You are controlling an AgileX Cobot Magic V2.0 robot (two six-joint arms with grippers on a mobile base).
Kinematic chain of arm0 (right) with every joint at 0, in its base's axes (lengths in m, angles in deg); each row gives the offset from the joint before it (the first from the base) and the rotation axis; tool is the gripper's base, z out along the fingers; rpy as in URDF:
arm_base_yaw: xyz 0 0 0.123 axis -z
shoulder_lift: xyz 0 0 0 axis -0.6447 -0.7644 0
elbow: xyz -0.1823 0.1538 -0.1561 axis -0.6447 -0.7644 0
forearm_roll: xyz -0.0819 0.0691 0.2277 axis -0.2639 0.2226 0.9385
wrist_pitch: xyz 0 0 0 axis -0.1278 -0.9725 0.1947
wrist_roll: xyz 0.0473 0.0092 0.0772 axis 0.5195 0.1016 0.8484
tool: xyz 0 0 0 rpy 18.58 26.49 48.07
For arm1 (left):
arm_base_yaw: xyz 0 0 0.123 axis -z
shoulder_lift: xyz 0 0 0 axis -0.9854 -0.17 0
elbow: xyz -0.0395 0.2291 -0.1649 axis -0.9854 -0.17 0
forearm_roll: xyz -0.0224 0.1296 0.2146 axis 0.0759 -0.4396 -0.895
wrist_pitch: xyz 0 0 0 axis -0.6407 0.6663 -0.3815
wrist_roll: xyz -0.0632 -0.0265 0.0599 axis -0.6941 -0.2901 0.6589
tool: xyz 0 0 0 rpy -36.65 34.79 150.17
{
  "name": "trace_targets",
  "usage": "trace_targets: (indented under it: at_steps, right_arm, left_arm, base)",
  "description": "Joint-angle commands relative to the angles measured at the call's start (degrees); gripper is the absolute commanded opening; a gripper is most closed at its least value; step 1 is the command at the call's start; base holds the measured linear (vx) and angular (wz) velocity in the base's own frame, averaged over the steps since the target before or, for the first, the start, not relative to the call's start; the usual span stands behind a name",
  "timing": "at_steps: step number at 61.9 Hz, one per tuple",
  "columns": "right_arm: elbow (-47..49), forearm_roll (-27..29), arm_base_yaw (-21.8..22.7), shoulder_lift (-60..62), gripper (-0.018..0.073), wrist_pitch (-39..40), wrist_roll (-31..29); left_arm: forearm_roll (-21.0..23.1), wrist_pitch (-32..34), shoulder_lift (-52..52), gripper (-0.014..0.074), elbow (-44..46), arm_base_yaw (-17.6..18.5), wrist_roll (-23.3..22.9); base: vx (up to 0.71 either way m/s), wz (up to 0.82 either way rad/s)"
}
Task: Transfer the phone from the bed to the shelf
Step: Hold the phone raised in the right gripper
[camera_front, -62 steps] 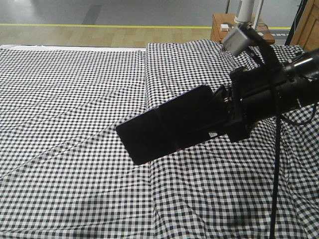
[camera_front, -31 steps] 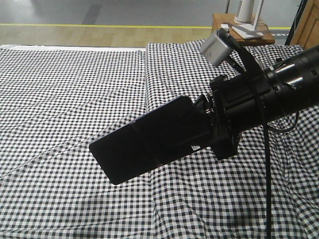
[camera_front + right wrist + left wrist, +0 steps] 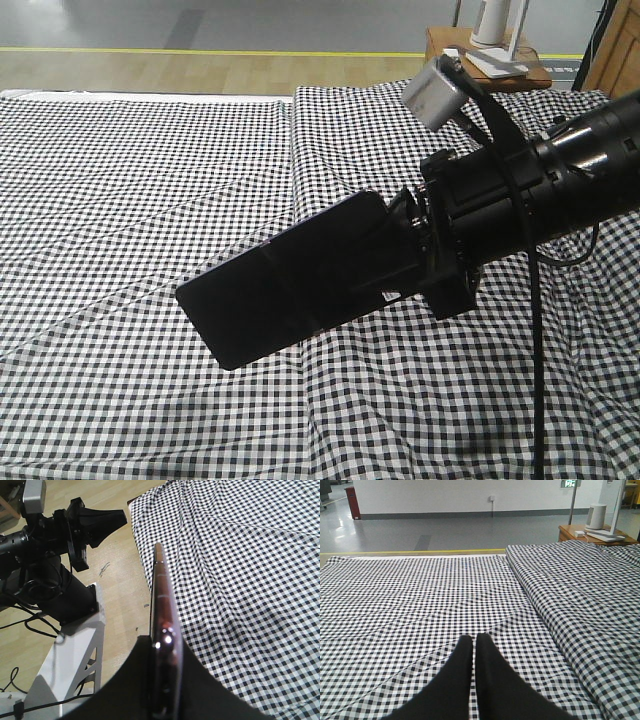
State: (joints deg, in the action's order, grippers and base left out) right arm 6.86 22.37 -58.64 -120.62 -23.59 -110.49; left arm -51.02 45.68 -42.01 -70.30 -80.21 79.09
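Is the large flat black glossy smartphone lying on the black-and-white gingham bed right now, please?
No, the right pincer holds the smartphone by one end in the air, tilted, clear of the checked bed.

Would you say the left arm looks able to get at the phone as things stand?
Probably yes: only open air lies between the left gripper and the phone. But its fingers are shut, and the right gripper grips the phone's end above the bed.

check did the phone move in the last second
No. The phone, in the right gripper, has stayed essentially still: its lower corner sits in nearly the same place left of the raised fold in the bed.
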Motion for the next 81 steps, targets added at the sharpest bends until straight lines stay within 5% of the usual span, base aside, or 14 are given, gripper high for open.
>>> trace_targets:
  at_steps: [1,81]
  right_arm:
    - [1.5,5.0,-0.1,2.0,-0.0003,-3.3,-0.2]
    - [1.5,5.1,-0.1,2.0,-0.0004,-3.3,-0.2]
  left_arm:
    - [0.6,4.3,0.3,0.0001,-0.1,0.2,-0.2]
    - [0.6,4.3,0.3,0.0001,-0.1,0.2,-0.2]
  base:
    - [0.00,0.00]
    - [0.00,0.01]
